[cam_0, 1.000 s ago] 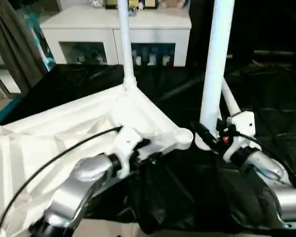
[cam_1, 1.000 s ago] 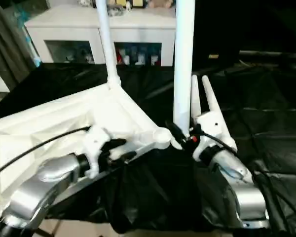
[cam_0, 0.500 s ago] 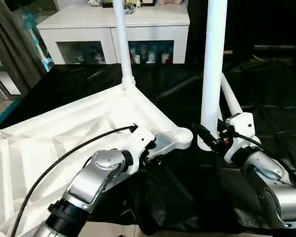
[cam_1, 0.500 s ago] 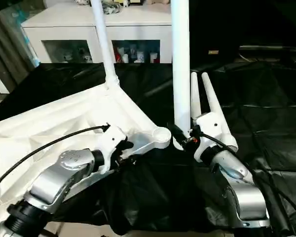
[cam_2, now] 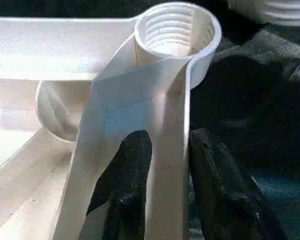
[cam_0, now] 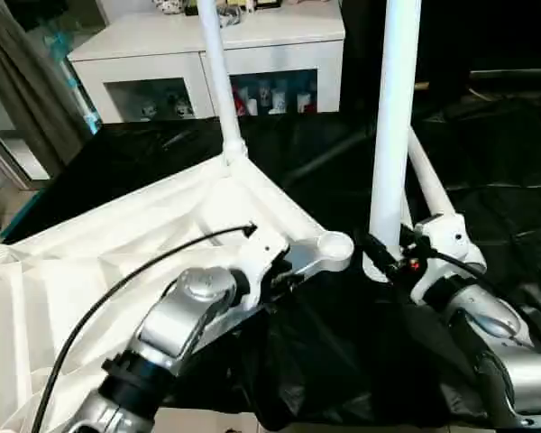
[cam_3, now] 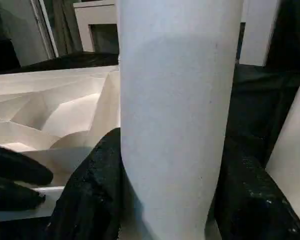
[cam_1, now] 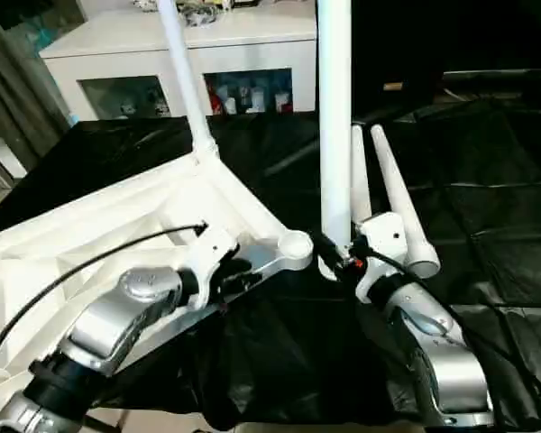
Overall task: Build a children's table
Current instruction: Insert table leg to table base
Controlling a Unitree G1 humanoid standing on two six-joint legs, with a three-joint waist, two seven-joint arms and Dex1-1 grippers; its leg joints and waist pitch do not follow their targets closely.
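The white tabletop (cam_0: pixel 117 271) lies upside down on the black-covered worktop (cam_0: pixel 487 162), ribbed underside up, and it is the thing you must keep from shifting while the next leg goes in. 1 leg (cam_0: pixel 218 81) already stands upright in the far corner socket, which gives you a reference for how plumb the new one should end up. 2 spare legs (cam_1: pixel 388 203) lie side by side on the black cover beyond your right arm, well out of the way. Your right gripper (cam_0: pixel 385 260) has its fingers (cam_3: pixel 92 195) clasped on either side of the held leg (cam_0: pixel 392 135), which stands nearly vertical with its lower end just beside the open corner socket (cam_0: pixel 333 244), not yet over it. Your left gripper (cam_0: pixel 284 275) pinches the tabletop's rim wall, 1 finger on each face of it, just behind that socket, as the left wrist view shows with its fingers (cam_2: pixel 127 190) astride the white wall. Hold that pinch firm so the corner cannot slide or lift. Then lift the leg a little, carry it sideways until its end sits squarely above the threaded mouth of the socket, and lower it straight. I judge the main risk to be a tilted entry catching the threads, so keep the leg parallel to the standing one before you press or turn.
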